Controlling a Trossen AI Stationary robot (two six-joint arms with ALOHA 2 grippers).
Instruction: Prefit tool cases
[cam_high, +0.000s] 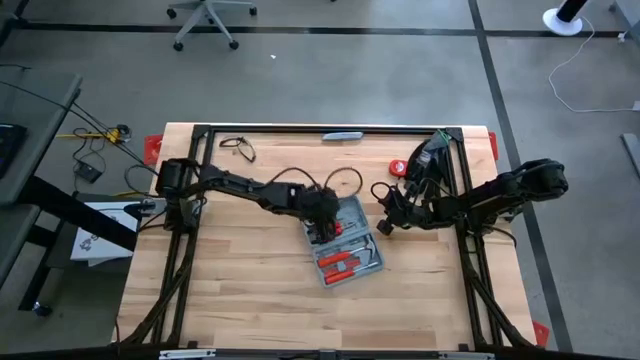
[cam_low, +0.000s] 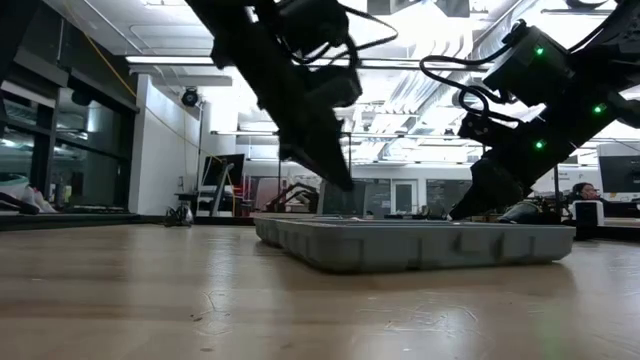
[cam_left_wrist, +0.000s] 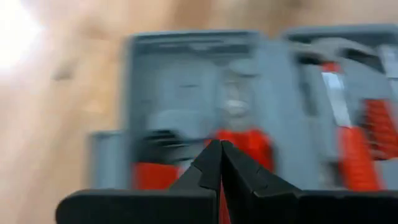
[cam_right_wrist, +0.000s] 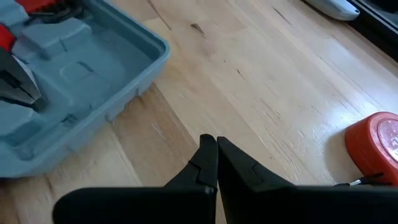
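Observation:
The blue-grey tool case (cam_high: 345, 240) lies open and flat on the wooden table's middle, its two trays side by side, with red-handled tools (cam_high: 340, 262) in the moulded inside. My left gripper (cam_high: 322, 215) hangs shut over the case's far-left tray. In the left wrist view its fingertips (cam_left_wrist: 221, 149) meet above a red-handled tool (cam_left_wrist: 249, 143). In the low view they (cam_low: 340, 180) end above the case's rim (cam_low: 420, 245). My right gripper (cam_high: 385, 228) is shut over bare wood just right of the case (cam_right_wrist: 81, 81), its fingertips (cam_right_wrist: 216, 144) together.
A red round tape measure (cam_high: 398, 167) lies on the table beyond my right gripper, also in the right wrist view (cam_right_wrist: 376, 143). A slim grey-blue bar (cam_high: 342, 135) rests at the far edge. A dark cable loop (cam_high: 237, 148) lies far left. Black frame rails (cam_high: 465, 190) border the table.

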